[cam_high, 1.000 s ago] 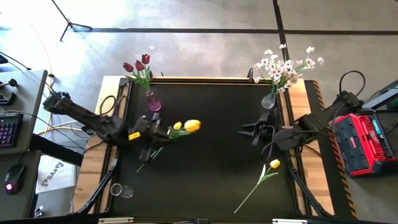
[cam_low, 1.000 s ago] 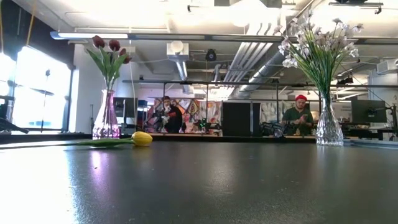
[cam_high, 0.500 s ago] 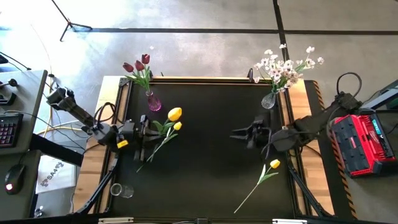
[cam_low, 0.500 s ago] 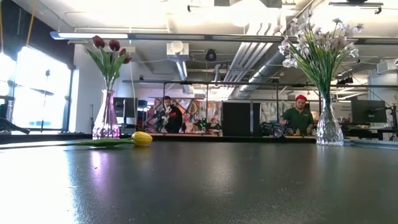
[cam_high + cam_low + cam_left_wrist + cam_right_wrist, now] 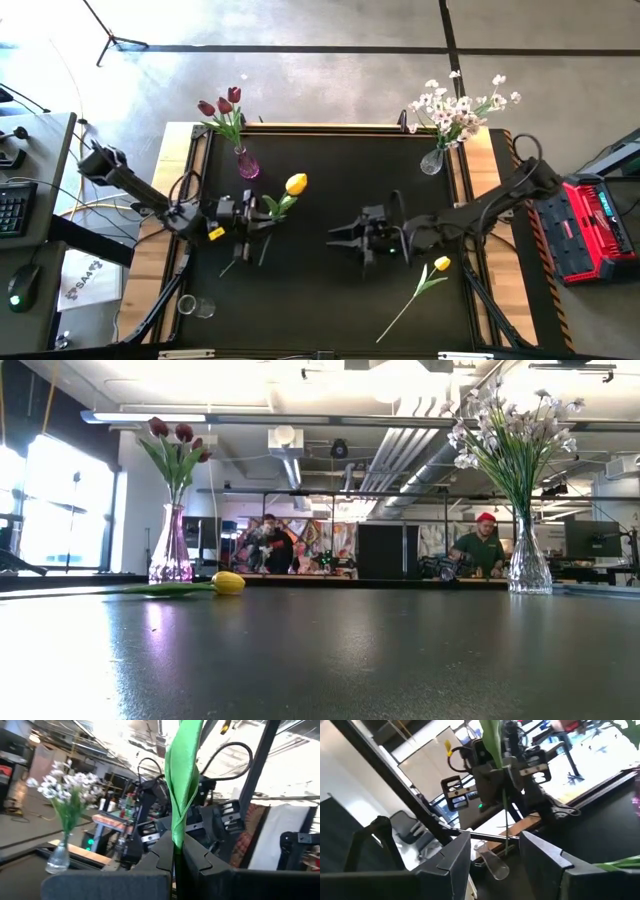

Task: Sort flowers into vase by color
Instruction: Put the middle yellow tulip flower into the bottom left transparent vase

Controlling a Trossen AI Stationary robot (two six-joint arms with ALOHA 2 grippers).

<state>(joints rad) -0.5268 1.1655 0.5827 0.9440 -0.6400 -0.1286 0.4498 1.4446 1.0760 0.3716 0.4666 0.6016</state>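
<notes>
The yellow tulip (image 5: 295, 184) sits clamped by its green stem in our left gripper (image 5: 252, 214), whose jaws are shut tight on the stem partway up, so the bloom stands out beyond the fingertips over the dark table (image 5: 330, 160) and a leaf (image 5: 181, 780) rises straight out of the pinch. We read this as a handover in hand: our right gripper (image 5: 340, 235) reaches toward the left one with its jaws spread wide and nothing between them, and in its wrist view the stem (image 5: 505, 820) hangs in line with the gap between the two fingers (image 5: 451, 857), still well ahead of them. Next we judge the right jaws must come around the stem and close before the left lets go. A second yellow tulip (image 5: 440, 264) lies flat in front of the right gripper, near its arm. Farther off stand the purple vase (image 5: 247, 165) of dark red tulips (image 5: 221, 104) and the clear vase (image 5: 432, 161) of white blossoms (image 5: 460, 105); an empty glass vase (image 5: 196, 306) lies near the table's edge.
</notes>
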